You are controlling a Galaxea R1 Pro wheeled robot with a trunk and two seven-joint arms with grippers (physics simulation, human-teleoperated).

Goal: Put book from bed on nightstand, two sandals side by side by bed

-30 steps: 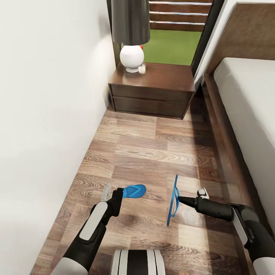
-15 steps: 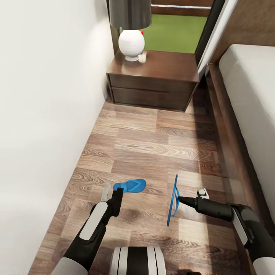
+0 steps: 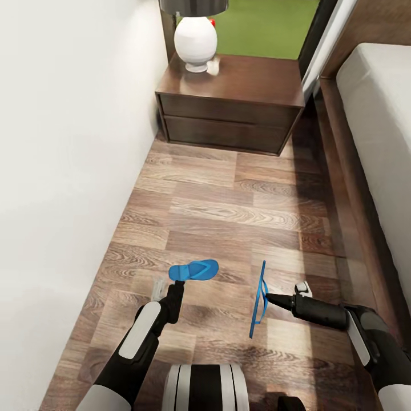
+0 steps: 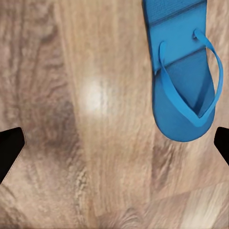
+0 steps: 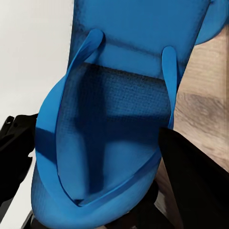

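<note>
Your right gripper (image 3: 268, 297) clamps one sandal (image 3: 260, 299) on edge over the plank floor (image 3: 228, 211) low in frame, your left gripper (image 3: 166, 285) gapes empty by the flat sandal (image 3: 194, 269), nightstand (image 3: 231, 103) at top.

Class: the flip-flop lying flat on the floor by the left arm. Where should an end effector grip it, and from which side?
Grip the flat flip-flop across its narrower heel end, coming from above: it lies sole-down, straps up, with bare wood floor around it. The open left end effector is nearest.

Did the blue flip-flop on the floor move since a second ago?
No. The flat sandal sits higher in the head view, but the nightstand and floor planks shifted too; the camera moved.
</note>
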